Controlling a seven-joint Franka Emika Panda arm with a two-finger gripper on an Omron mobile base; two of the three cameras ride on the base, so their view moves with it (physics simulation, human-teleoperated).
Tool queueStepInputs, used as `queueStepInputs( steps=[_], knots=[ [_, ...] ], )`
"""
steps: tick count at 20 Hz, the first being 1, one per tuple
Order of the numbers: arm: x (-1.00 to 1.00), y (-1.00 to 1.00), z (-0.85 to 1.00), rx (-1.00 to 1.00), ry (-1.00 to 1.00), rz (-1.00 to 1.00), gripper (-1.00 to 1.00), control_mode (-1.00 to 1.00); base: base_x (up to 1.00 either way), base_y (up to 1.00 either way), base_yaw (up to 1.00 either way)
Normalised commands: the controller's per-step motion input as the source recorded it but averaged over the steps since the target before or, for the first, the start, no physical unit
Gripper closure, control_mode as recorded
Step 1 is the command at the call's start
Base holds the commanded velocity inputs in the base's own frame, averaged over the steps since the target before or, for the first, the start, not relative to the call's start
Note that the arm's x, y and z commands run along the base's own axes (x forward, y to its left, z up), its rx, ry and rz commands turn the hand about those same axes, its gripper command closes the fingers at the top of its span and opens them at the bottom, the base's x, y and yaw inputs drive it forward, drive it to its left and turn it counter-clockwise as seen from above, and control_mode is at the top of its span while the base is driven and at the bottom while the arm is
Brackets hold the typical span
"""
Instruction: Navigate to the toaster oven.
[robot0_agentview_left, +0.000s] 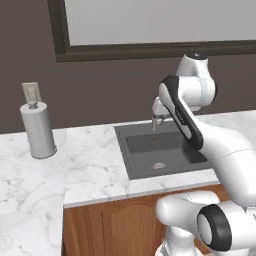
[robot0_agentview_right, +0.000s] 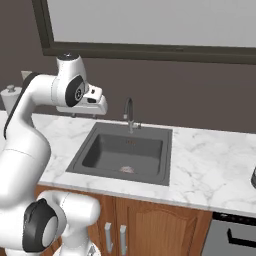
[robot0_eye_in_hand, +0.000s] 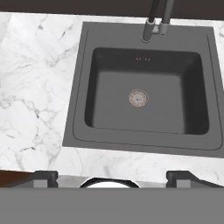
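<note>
Over the dark grey square sink (robot0_eye_in_hand: 144, 87) set in the white marble bench (robot0_agentview_left: 90, 165), end effector (robot0_eye_in_hand: 111, 177) hangs spread and empty; toaster oven not sighted from this spot, so base risks driving the wrong way or clipping the grey paper-towel roll (robot0_agentview_left: 37, 130).

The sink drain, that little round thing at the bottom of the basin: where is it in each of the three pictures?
Left base view: the drain lies right of centre, near the basin's front.
Right base view: the drain sits at centre, low in the basin.
Hand view: the drain is slightly right of centre, mid-basin.
Shared landmark: the faucet behind the basin.
</note>
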Motion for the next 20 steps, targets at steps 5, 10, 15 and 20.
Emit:
queueStepInputs(
  steps=[5,10,15,20],
  knots=[
    [0.00,0.00,0.00,0.00,0.00,0.00,-1.00,1.00,-0.07,-0.02,-0.31],
    [0.00,0.00,0.00,0.00,0.00,0.00,-1.00,1.00,0.00,-0.08,-0.53],
    [0.00,0.00,0.00,0.00,0.00,0.00,-1.00,1.00,0.00,-0.13,-0.56],
    [0.00,0.00,0.00,0.00,0.00,0.00,-1.00,1.00,0.05,-0.11,-0.53]
  ],
)
